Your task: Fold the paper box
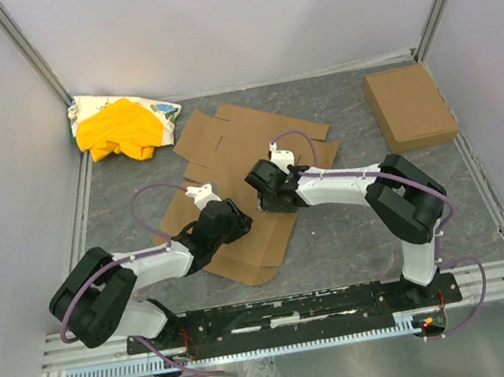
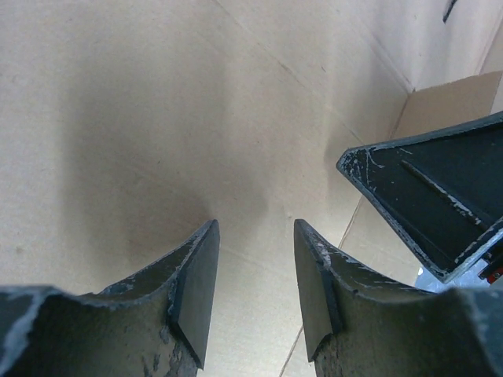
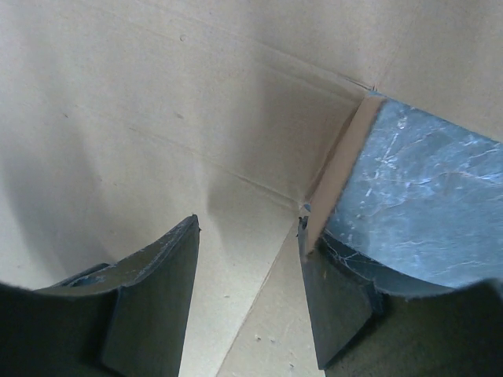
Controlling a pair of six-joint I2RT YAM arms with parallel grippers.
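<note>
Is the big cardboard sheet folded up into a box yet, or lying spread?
Spread. The paper box lies as an open sheet with flaps splayed outward and no walls standing in the top view.

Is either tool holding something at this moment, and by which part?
Nothing is held. Both the left tool and the right tool are open over the flat cardboard sheet, and no flap is pinched in either.

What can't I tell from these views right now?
Top view: left arm and right arm hide the paper box's centre creases.
Left wrist: left pincer touching cardboard or hovering, unclear; box outline cropped.
Right wrist: right pincer same; too close to identify the flap.
</note>
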